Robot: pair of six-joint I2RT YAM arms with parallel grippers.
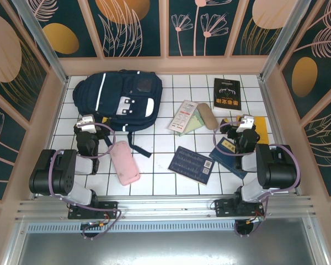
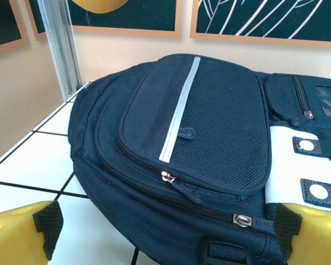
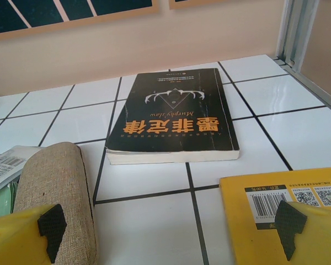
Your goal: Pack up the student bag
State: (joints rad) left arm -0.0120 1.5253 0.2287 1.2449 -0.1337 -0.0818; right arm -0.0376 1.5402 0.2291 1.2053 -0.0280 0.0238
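Black book [image 3: 174, 118] flat on white tiled worktop [image 3: 298, 132], toward far right corner, orange characters on cover upside down to camera, page edges facing near side. Metal post [image 3: 298, 27] at that corner. Beige fabric case [image 3: 58, 187] near left, just beside book's near left corner. Printed booklet [image 3: 3, 165] partly under case. Yellow book [image 3: 265, 204] near right, barcode and QR codes showing. Right gripper [image 3: 170, 225] low over worktop, yellow fingers [image 3: 14, 234] with black pads spread wide.

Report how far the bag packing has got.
Done: nothing yet; the student bag lies with its visible zips closed. In hand: nothing; the left gripper and right gripper are open and empty. Left: open the bag, then load the pink pouch, black book, beige case and blue booklet.
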